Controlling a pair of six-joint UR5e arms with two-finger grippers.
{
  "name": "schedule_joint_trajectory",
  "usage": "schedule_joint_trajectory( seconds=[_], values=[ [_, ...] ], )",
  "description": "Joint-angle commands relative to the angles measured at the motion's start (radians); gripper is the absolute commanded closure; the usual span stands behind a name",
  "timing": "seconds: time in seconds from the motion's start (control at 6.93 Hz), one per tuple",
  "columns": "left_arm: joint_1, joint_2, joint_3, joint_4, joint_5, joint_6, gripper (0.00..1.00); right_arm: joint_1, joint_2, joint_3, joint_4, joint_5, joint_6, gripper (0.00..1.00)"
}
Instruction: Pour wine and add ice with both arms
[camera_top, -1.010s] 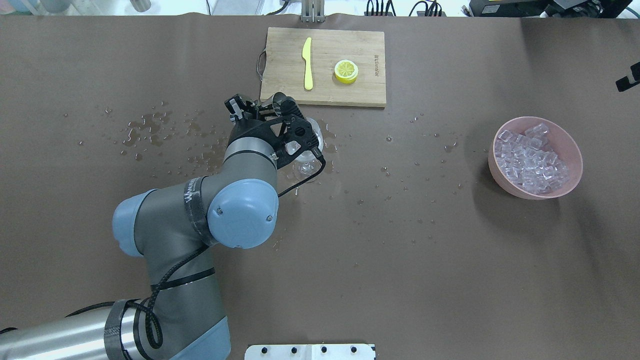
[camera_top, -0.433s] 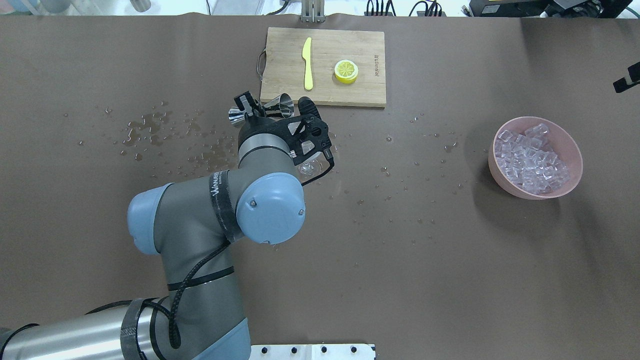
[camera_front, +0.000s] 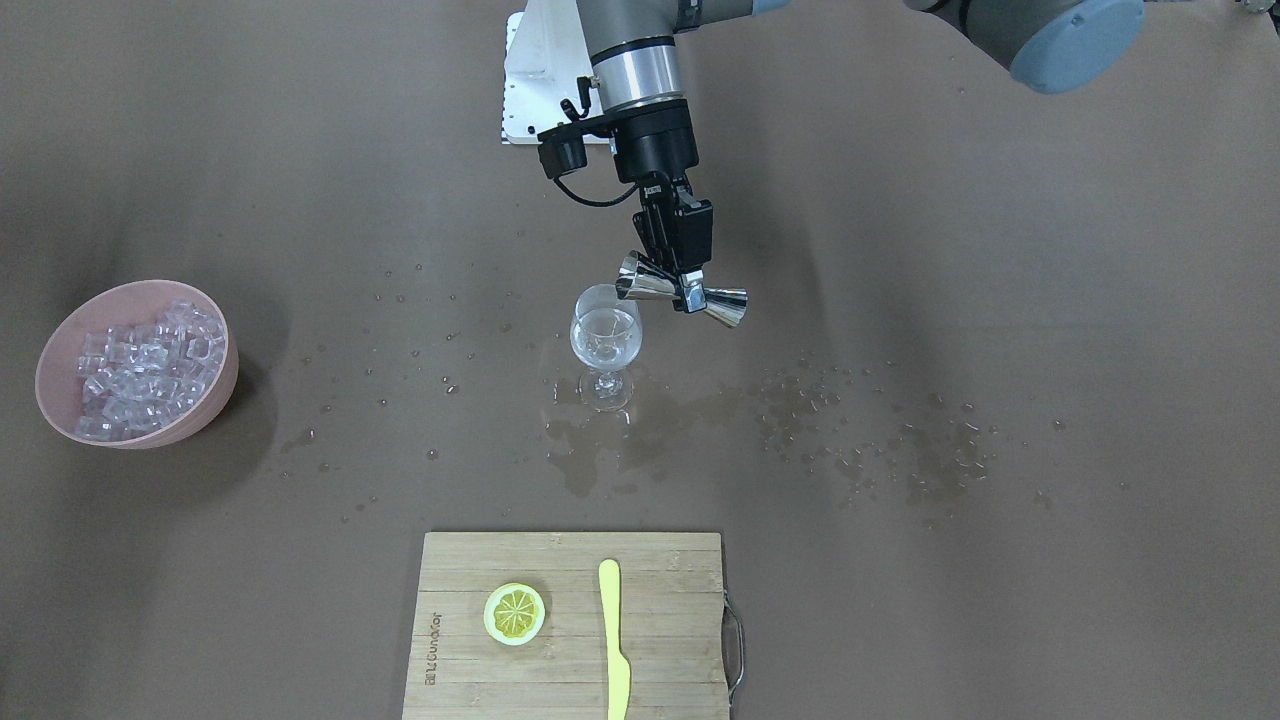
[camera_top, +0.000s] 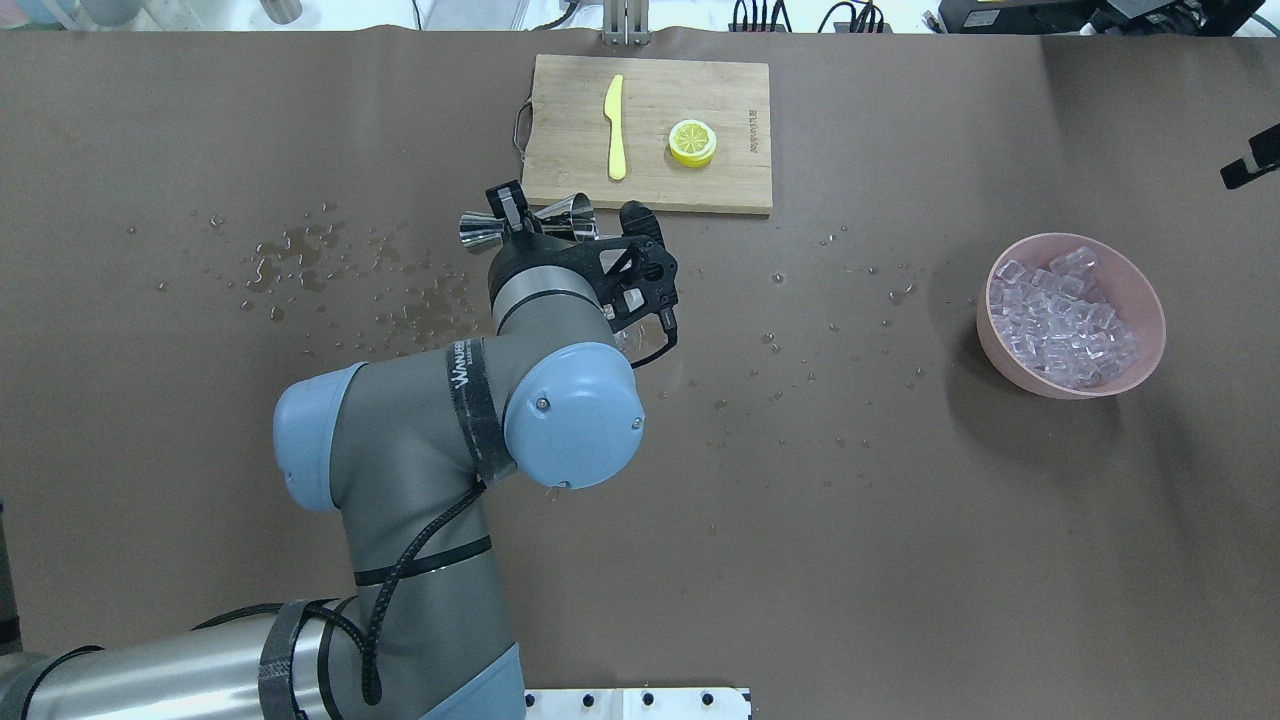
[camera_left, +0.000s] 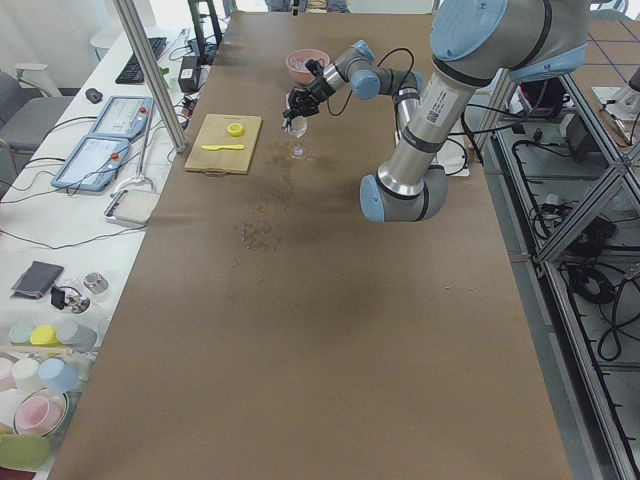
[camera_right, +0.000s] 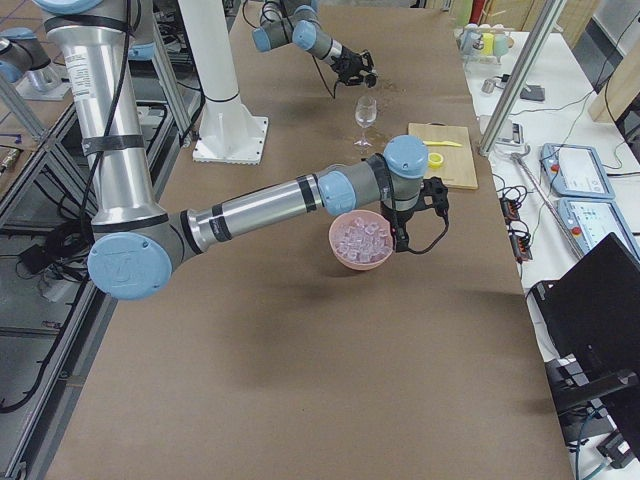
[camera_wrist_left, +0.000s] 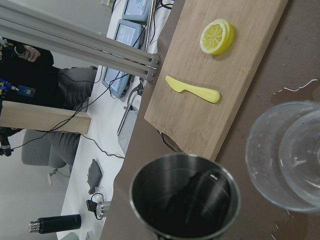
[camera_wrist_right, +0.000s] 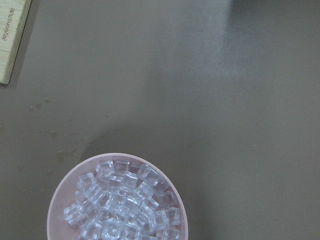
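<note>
Tabletop (camera_top: 900, 550), brown and broad, carries everything, and wet patches (camera_front: 600, 450) darken it around the glass foot. The left arm (camera_top: 440, 430) reaches to mid-table. The right arm (camera_right: 260, 205) stretches out above the pink bowl (camera_top: 1150, 300), and its wrist camera looks straight down on that bowl. The right pincer is spread wide.

At the table's far edge lies a wooden cutting board (camera_top: 730, 90). The ice (camera_top: 1065, 320) sits heaped in the bowl, well apart from the wine glass (camera_front: 605, 340), which stands upright near the middle.

The left gripper (camera_front: 685, 290) is pinching a steel measuring cup (camera_front: 725, 305) at its narrow waist. The cup is tipped almost onto its side, with one mouth just above the glass rim. The wine seems to fill about half the glass or more as a clear liquid, though that is hard to make out.

A yellow knife (camera_top: 615, 125) and a lemon slice (camera_top: 692, 142) rest on the board.

Risks, as I judge them:
- The tipped cup could clip the rim as it pulls away and topple the glass, whose foot stands on a wet, slippery sheet.
- Any drops left in the cup would fall on the table if it swings off while tilted.
- Ice carried across the wide gap could be dropped on the way.
</note>
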Motion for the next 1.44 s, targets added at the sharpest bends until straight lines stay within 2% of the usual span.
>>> schedule_joint_trajectory(
  seconds=[0.0,0.72,1.01,1.3],
  values=[
    [0.002,-0.037,0.000,0.098,0.000,0.058,1.00,-0.002,0.000,-0.002,0.000,0.000,0.003,0.00],
    [0.003,-0.077,0.013,0.215,0.005,0.167,1.00,-0.013,0.000,-0.002,0.000,0.000,0.003,0.00],
    [0.003,-0.149,0.015,0.322,0.006,0.198,1.00,-0.017,0.000,-0.002,0.000,0.000,0.003,0.00],
    [-0.001,-0.117,-0.005,0.188,0.002,0.131,1.00,-0.019,0.000,-0.005,0.000,0.000,0.003,0.00]
  ],
)
